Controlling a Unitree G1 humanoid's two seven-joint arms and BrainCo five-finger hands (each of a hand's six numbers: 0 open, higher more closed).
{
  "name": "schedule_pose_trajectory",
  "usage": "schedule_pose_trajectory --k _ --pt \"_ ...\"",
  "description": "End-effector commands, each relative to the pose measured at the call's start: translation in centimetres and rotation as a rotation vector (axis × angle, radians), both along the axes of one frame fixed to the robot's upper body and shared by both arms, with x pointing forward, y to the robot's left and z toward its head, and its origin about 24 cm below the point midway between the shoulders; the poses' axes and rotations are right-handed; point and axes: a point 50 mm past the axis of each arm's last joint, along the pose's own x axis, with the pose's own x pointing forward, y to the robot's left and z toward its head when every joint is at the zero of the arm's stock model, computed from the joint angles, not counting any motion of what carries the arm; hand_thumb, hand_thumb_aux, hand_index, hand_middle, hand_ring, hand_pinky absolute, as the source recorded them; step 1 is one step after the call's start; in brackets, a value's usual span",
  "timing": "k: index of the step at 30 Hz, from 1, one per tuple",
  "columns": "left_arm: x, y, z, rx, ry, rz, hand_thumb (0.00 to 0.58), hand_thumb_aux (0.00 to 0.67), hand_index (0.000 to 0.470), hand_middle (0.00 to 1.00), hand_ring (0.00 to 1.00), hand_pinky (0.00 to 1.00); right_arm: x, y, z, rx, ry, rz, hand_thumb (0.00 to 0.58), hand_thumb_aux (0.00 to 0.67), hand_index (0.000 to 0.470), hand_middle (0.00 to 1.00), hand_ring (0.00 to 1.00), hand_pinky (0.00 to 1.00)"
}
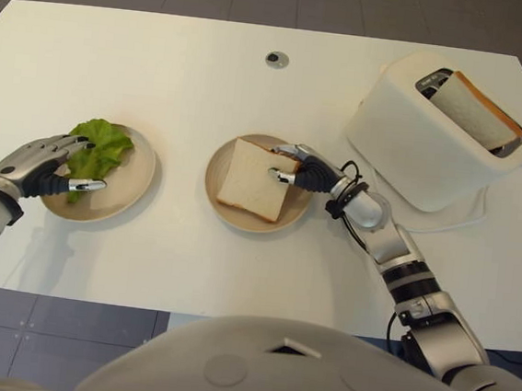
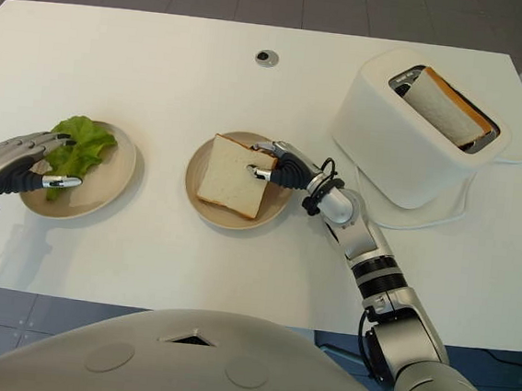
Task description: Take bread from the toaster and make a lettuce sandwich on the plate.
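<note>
We record the left hand (image 1: 42,165) at the 9 o'clock edge of the left plate (image 1: 141,177), fingers extended and uncurled above and below the leaf's near edge, holding nothing. The lettuce (image 1: 107,142) lies on that plate, towards 10 o'clock. On the centre plate (image 1: 215,168) a bread slice (image 1: 248,180) lies tilted, its far edge raised. The right hand (image 1: 311,174) meets it from 3 o'clock, fingers pinched on its right edge. At 2 o'clock from that plate stands the toaster (image 1: 405,135), a second slice (image 1: 477,110) leaning out of its slot.
</note>
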Motion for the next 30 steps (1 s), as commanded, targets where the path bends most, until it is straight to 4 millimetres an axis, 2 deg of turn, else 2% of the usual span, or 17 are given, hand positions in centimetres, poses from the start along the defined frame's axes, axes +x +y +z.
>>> schedule_pose_trajectory --k 1,3,5,6,8,9,10,11,12,17,20,25,30 --pt "0.3 -1.5 -1.3 -0.045 0.045 -0.066 0.0 0.0 0.0 0.0 0.0 0.0 -0.2 -0.3 -0.1 0.012 0.017 -0.005 0.0 0.0 0.0 0.0 0.0 0.0" --pt "0.4 -1.9 -1.8 -0.058 0.058 -0.081 0.005 0.003 0.002 0.0 0.0 0.0 -0.2 -0.3 0.3 0.028 0.006 -0.004 0.0 0.0 0.0 0.0 0.0 0.0" --pt "0.6 -2.1 -2.0 -0.059 0.064 -0.094 0.124 0.076 0.053 0.0 0.0 0.0 -0.3 -0.4 0.7 0.053 -0.007 -0.006 0.0 0.0 0.0 0.0 0.0 0.0" --pt "0.6 -2.2 -2.1 -0.062 0.066 -0.101 0.132 0.081 0.057 0.0 0.0 0.0 -0.3 -0.4 0.9 0.066 -0.012 -0.009 0.0 0.0 0.0 0.0 0.0 0.0" --pt "0.7 -2.4 -2.3 -0.075 0.07 -0.118 0.357 0.255 0.179 0.0 0.0 0.0 -0.2 -0.6 1.3 0.087 -0.025 -0.025 0.0 0.0 0.0 0.0 0.0 0.0" --pt "0.8 -2.4 -2.3 -0.082 0.07 -0.123 0.46 0.365 0.256 0.0 0.0 0.0 -0.1 -0.7 1.5 0.096 -0.032 -0.034 0.0 0.0 0.0 0.0 0.0 0.0" --pt "0.8 -2.4 -2.4 -0.087 0.066 -0.125 0.511 0.439 0.308 0.0 0.0 0.0 0.0 -0.8 1.6 0.102 -0.039 -0.041 0.0 0.0 0.0 0.0 0.0 0.0" --pt "0.9 -2.4 -2.3 -0.092 0.056 -0.129 0.572 0.591 0.415 0.0 0.0 0.0 0.1 -0.9 1.8 0.112 -0.049 -0.048 0.0 0.0 0.0 0.0 0.0 0.0" --pt "1.1 -2.4 -2.1 -0.097 0.042 -0.134 0.58 0.67 0.47 0.0 0.0 0.0 0.2 -0.9 2.1 0.125 -0.061 -0.054 0.0 0.0 0.0 0.0 0.0 0.0" --pt "1.7 -2.8 -1.2 -0.126 -0.028 -0.177 0.58 0.67 0.47 0.0 0.0 0.0 0.4 -1.2 3.3 0.185 -0.108 -0.073 0.0 0.0 0.0 0.0 0.0 0.0" --pt "2.2 -4.2 -0.1 -0.261 -0.124 -0.248 0.58 0.67 0.47 0.0 0.0 0.0 0.5 -1.3 3.4 0.189 -0.116 -0.078 0.0 0.0 0.0 0.0 0.0 0.0" --pt "3.1 -5.3 2.2 -0.421 -0.333 -0.315 0.58 0.67 0.47 0.0 0.0 0.0 0.5 -1.6 4.2 0.217 -0.14 -0.083 0.0 0.0 0.0 0.0 0.0 0.0" --pt "3.7 -6.8 2.3 -0.55 -0.406 -0.367 0.58 0.67 0.47 0.0 0.0 0.0 0.4 -1.9 5.2 0.256 -0.156 -0.082 0.0 0.0 0.0 0.0 0.0 0.0"
